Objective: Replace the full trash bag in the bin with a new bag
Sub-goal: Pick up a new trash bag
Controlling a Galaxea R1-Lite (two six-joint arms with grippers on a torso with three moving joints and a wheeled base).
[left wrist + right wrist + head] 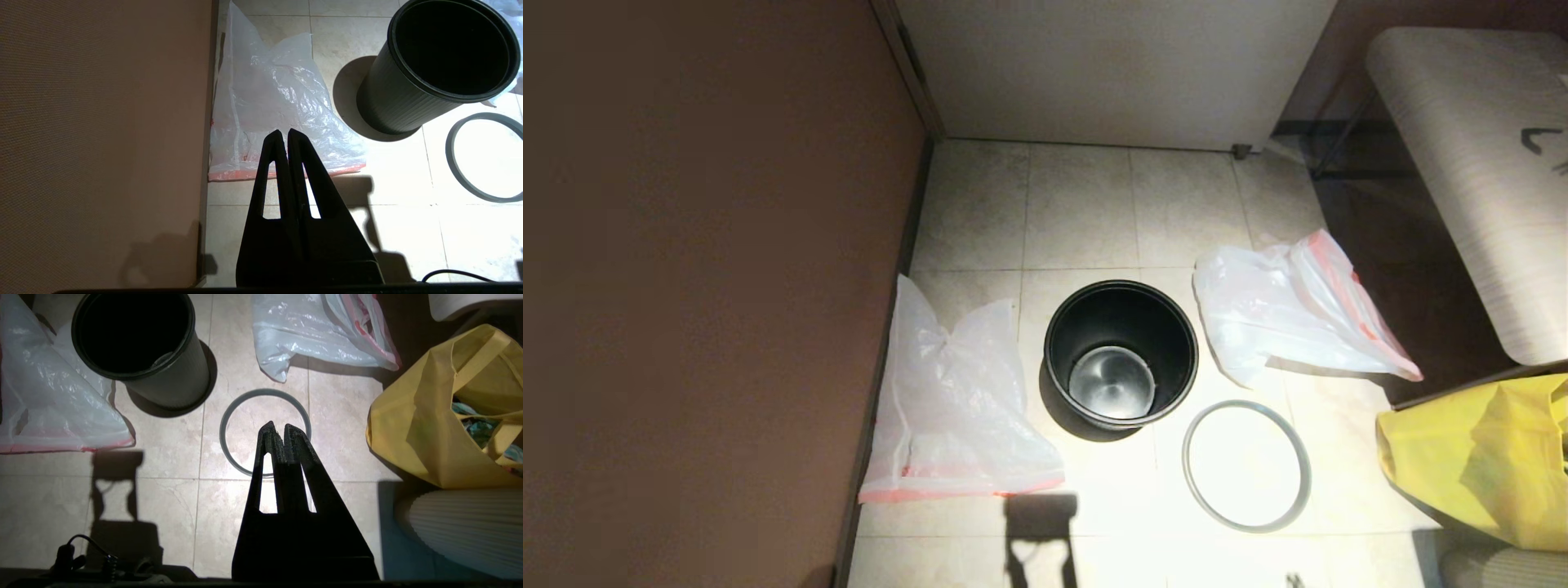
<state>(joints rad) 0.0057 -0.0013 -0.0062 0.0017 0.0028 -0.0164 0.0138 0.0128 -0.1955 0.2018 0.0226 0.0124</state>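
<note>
Bin (1121,353) stands unlined, hoop (1246,465) on the floor beside it, ready for the flat new bag (952,408); left gripper (284,132) and right gripper (279,426) hang pinched together, empty.

Harsh light from the robot's side glares on the near floor tiles (1241,465); far corners dim, shadows sharp, focus crisp

yellow bag (1478,457): near-right, open | pale bench (1478,163): far-right | brown wall (703,286): left | floor: tiled
</note>
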